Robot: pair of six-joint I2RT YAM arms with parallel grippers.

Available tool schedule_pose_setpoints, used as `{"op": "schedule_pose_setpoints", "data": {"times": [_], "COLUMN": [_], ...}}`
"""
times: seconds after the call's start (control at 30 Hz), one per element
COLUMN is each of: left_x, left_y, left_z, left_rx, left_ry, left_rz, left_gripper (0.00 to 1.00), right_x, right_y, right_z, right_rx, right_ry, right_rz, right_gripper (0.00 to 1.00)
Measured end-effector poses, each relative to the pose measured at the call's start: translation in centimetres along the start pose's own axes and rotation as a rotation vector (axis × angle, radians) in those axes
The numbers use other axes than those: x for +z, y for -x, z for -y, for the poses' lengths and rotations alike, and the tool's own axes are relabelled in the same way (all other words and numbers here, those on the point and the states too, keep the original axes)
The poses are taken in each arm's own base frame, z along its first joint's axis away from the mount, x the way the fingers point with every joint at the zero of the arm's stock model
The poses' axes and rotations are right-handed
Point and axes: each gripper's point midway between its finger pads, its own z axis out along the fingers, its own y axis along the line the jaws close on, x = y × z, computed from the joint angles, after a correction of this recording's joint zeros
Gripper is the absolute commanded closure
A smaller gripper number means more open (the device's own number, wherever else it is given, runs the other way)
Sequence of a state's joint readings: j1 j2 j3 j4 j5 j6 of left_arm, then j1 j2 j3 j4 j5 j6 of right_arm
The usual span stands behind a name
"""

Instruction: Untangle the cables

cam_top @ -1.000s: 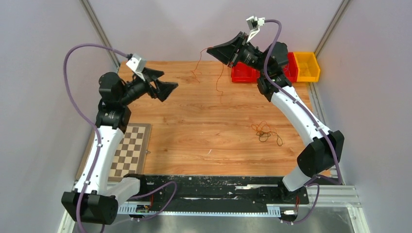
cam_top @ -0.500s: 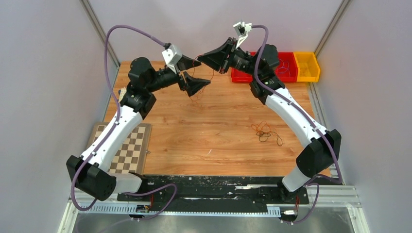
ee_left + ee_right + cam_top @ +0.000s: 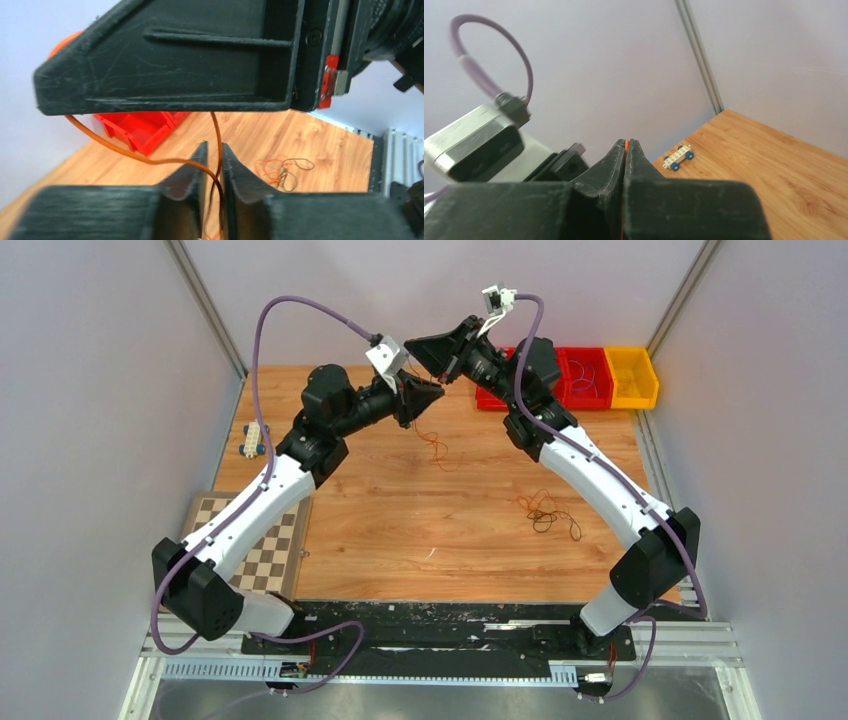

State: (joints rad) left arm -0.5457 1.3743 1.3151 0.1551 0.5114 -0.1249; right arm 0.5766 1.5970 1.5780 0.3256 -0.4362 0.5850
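High over the table's far middle, my right gripper is shut on an orange cable, which shows as a thin sliver between its jaws. That cable hangs down in loose curls toward the wood. My left gripper sits right under the right one. Its jaws stand only a narrow slit apart, and the orange cable runs through that slit without being pinched. A small tangle of orange and dark cables lies on the table to the right.
Red bins and a yellow bin stand at the back right. A checkerboard lies at the front left. A small white toy car sits near the left edge. Grey walls close in both sides.
My left arm has swung right and up to the right gripper, and its jaws have closed from wide open to a narrow slit around the hanging cable. The right gripper drifted slightly left.
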Motion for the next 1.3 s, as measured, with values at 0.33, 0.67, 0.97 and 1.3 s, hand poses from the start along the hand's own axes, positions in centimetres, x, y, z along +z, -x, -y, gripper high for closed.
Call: {"op": "schedule_pose_setpoints", "data": {"times": [0.33, 0.67, 0.97, 1.3], "left_x": [-0.3, -4.1, -4.9, -4.6], "left_y": [-1.1, 0.5, 1.2, 1.9], "left_z": [0.5, 5.8, 9.8, 11.2], "left_rx": [-0.058, -0.241, -0.321, -0.355], "left_ry": [-0.053, -0.523, -0.79, -0.874], "left_rz": [-0.035, -0.034, -0.091, -0.103], "left_gripper": [1.0, 1.0, 1.0, 1.0], "right_x": [-2.0, -8.2, -9.8, -9.7], "right_y": [1.1, 1.5, -2.9, -3.2], "right_z": [1.1, -2.8, -6.4, -8.0], "right_rx": [0.023, 0.035, 0.017, -0.016], "right_ry": [0.056, 0.4, 0.563, 0.627], "right_rz": [-0.085, -0.331, -0.475, -0.474], "right_gripper": [0.01, 0.0, 0.01, 0.42]}}
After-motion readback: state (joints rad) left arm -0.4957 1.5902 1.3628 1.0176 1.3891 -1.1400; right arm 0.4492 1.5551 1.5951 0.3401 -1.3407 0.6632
